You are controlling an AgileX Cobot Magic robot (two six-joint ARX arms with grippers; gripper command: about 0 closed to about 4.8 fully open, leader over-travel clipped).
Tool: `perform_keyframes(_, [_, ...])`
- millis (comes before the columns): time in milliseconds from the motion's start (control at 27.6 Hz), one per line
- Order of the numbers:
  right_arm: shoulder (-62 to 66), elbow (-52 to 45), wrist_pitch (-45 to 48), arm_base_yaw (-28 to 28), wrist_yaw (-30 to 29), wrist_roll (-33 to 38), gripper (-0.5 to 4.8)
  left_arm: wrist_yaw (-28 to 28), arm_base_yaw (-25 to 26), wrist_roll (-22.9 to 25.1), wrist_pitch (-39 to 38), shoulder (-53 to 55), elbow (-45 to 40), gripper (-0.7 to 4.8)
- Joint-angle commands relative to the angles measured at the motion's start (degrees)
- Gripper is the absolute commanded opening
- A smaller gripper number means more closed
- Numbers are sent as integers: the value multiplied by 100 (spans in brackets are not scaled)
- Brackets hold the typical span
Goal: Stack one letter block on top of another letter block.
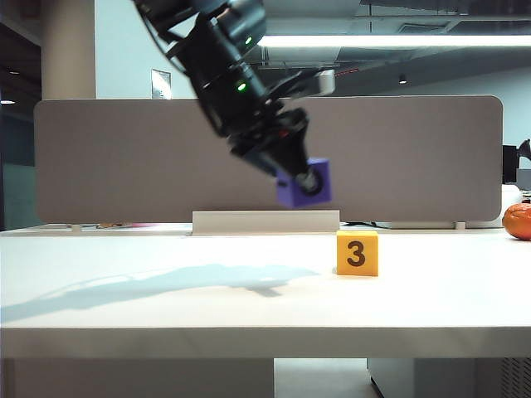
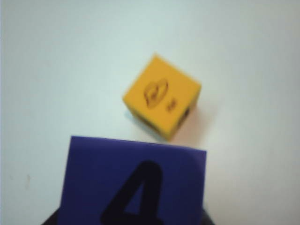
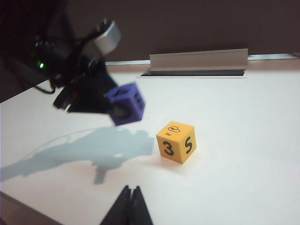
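My left gripper (image 1: pixel 297 176) is shut on the blue-purple letter block (image 1: pixel 305 186) and holds it in the air, well above the table. The block hangs above and slightly left of the yellow-orange letter block (image 1: pixel 357 254), which rests on the table with its "3" facing front. In the left wrist view the purple block (image 2: pixel 133 180) fills the foreground, showing a black mark like a 4, with the yellow block (image 2: pixel 161 96) beyond it. The right wrist view shows the left gripper (image 3: pixel 112 108), the purple block (image 3: pixel 127 104) and the yellow block (image 3: pixel 176 141) apart. My right gripper (image 3: pixel 131 190) is shut and empty, far from both.
A grey partition panel (image 1: pixel 124 157) stands along the back of the white table (image 1: pixel 166 307), with a white rail (image 1: pixel 265 221) at its foot. An orange round thing (image 1: pixel 518 220) sits at the far right edge.
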Motion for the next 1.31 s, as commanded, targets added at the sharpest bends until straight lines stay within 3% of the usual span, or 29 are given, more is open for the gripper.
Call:
perform_keyframes(36, [4, 24, 63, 2, -13, 24, -6, -153, -227, -59, 363, 22, 308, 141])
perform_keyframes(327, [2, 24, 63, 2, -24, 24, -6, 7, -282, -1108, 750, 332, 776, 151])
perform_keyframes(689, [2, 24, 63, 2, -20, 24, -6, 157, -269, -1497, 774, 769, 935, 156])
perform_keyframes(943, [2, 24, 66, 2, -26, 26, -6, 284, -271, -2328, 1056, 1023, 938, 162])
perform_keyframes(1306, [0, 24, 63, 2, -42, 26, -6, 219, -273, -2387, 1060, 1233, 935, 162])
